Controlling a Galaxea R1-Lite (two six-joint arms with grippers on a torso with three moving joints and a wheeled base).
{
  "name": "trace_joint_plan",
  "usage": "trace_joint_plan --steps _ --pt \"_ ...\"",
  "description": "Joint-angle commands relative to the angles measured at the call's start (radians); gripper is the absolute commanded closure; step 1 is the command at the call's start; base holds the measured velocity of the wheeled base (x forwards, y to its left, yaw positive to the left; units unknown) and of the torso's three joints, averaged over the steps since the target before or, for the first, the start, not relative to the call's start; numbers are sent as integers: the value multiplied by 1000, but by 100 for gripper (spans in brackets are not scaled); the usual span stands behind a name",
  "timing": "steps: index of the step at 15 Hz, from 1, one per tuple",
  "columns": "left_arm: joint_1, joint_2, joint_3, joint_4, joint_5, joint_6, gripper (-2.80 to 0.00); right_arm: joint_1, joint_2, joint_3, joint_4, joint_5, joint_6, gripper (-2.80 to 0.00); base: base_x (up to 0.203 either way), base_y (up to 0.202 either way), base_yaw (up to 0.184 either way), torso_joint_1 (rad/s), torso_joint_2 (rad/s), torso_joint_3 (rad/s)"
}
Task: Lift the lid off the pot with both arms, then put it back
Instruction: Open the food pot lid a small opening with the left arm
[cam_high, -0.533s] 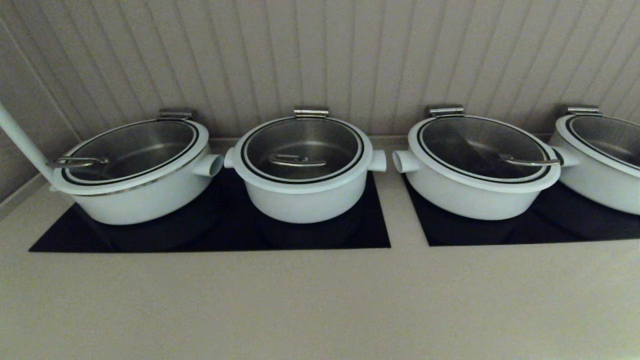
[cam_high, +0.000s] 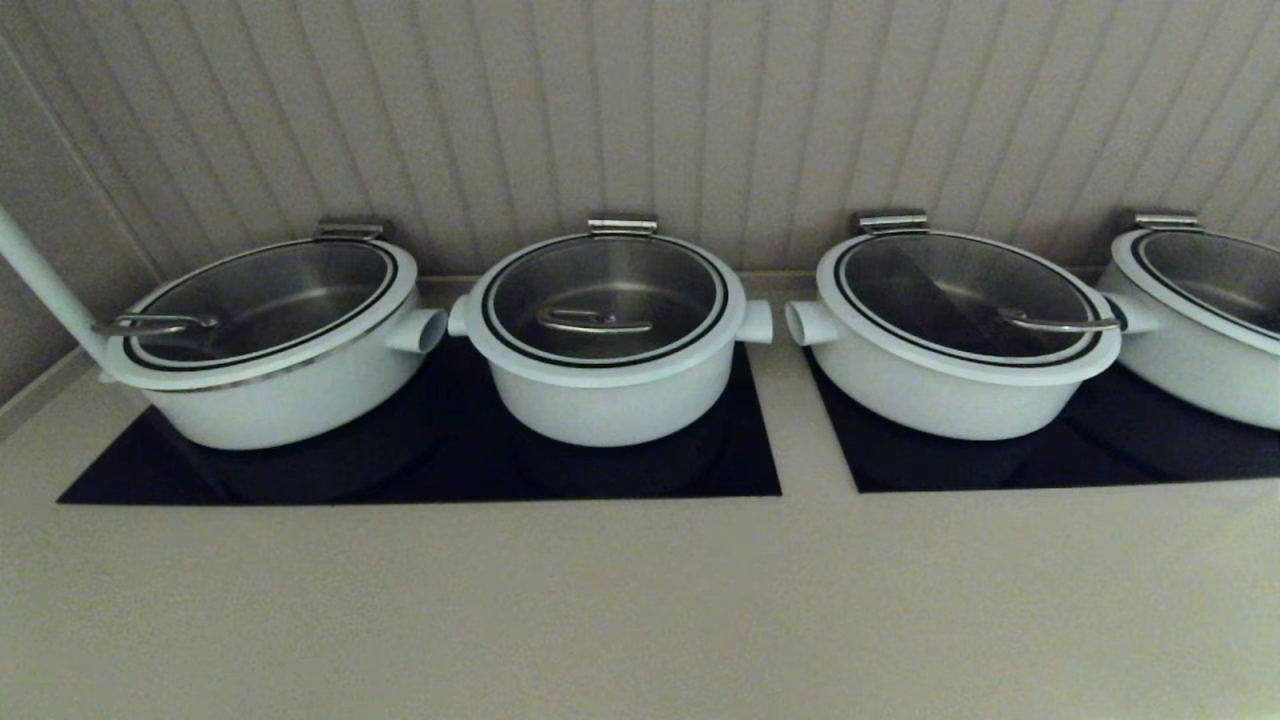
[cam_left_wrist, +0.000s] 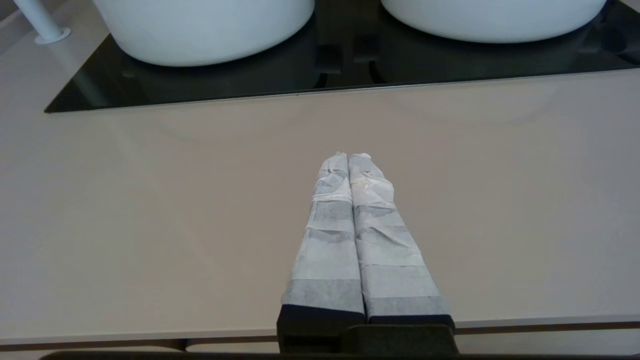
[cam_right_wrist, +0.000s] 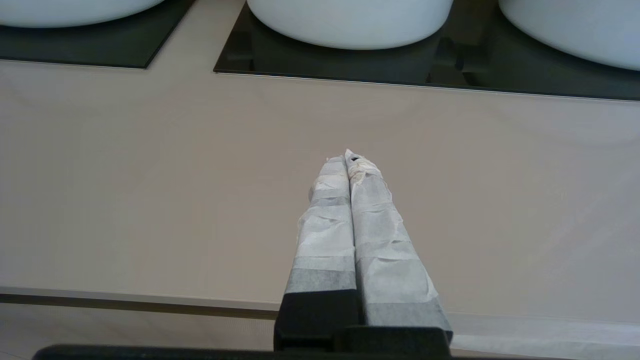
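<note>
Neither arm shows in the head view; the fourth pot is cut off at its right edge, and the wrist views crop all pots to their bases. Left gripper (cam_left_wrist: 348, 157) and right gripper (cam_right_wrist: 346, 157) hover over the counter's (cam_high: 640, 600) near edge, wrapped fingers pressed together, holding nothing. Nothing has shifted from half a second ago: the lid (cam_high: 604, 297) sits on the pot (cam_high: 610, 400), second from the left.
</note>
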Motion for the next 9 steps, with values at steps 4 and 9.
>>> trace_joint_plan --steps 4,9 --pt "0 1 0 2 -8 6 0 0 1 0 -1 1 -1 0 0 0 0 0 0 0" --pt "0 1 0 0 -1 -33 0 0 1 0 1 1 -2 0 0 0 0 0 0 0"
